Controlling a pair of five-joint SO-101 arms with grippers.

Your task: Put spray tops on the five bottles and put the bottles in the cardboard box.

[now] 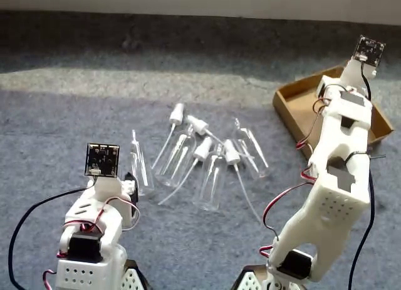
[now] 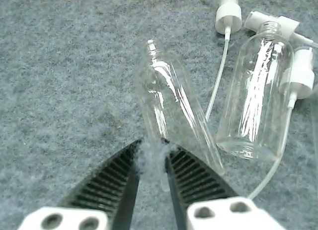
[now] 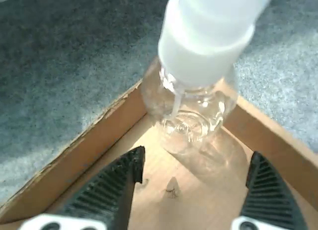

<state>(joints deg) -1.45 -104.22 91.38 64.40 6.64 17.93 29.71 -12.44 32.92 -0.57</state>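
While the right gripper (image 3: pixel 198 155) is held over a corner of the cardboard box (image 3: pixel 89 145), its jaws are spread wide and nothing is pinched. One capped bottle (image 3: pixel 191 115) is seen in that corner, base on the box floor, with its white spray top (image 3: pixel 208 46) fitted and pointing up toward the wrist camera. It is set just beyond the fingertips and is touched by neither jaw. The two box walls meet right behind it, and bare box floor is left on the gripper side.

In the high view the box (image 1: pixel 294 105) is placed at the far right of the grey carpet (image 1: pixel 62 114), partly covered by the right arm. Four uncapped bottles (image 1: pixel 212 180) are laid flat in a loose cluster mid-carpet, with four loose spray tops (image 1: pixel 202 149) and their long tubes mixed among them.

The left gripper (image 2: pixel 151 143) is held low at the cluster's left end. Its jaws are set almost together, with a thin strip of carpet seen between them, and nothing is clamped. The leftmost bottle (image 2: pixel 171 106) is laid just ahead, neck pointing away, base end by one fingertip; contact cannot be told. A second bottle (image 2: pixel 256 91) is laid just beside it.

Bare carpet is left to the left of the cluster and between cluster and box.
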